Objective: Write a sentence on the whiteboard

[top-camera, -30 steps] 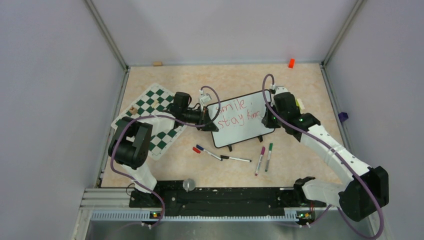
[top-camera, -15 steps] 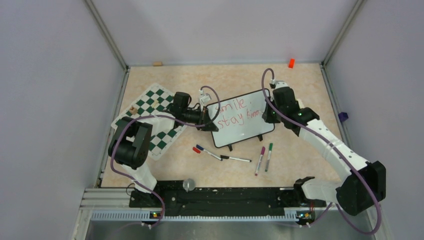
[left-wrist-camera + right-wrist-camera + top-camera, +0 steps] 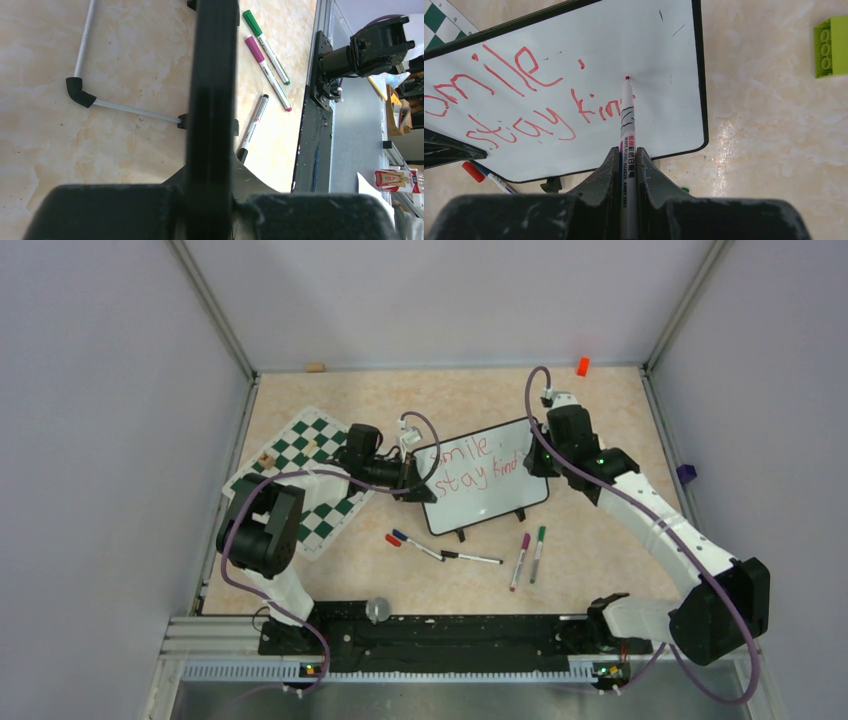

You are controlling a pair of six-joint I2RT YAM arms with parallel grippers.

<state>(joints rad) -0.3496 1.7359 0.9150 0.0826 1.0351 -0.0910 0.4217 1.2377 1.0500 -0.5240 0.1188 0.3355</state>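
So the whiteboard (image 3: 480, 480) sits about mid-table, tilted a bit, with its left corner right next to the checkered chess mat (image 3: 310, 455). The left gripper (image 3: 418, 480) is clamped on the board's left edge; in the left wrist view the black frame runs straight between its fingers.

The right gripper (image 3: 628, 155) is closed tight on a red marker (image 3: 627, 115), and the tip is touching the white surface near the board's right side. The sentence (image 3: 470, 465) is in red, two lines: "smile." on top and "stay kin…" below. The marker barrel covers the very end of that second line in the right wrist view, so I can't read the last letter cleanly there.

On the table (image 3: 600, 530) in front of the board lie four loose pens: a blue one (with a loose red cap beside it), a black one (image 3: 470, 558), a purple one (image 3: 521, 560) and a green one (image 3: 537, 553). There's a small orange block (image 3: 582, 366) at the far edge, and a green brick (image 3: 830, 45) lies off to the board's right.
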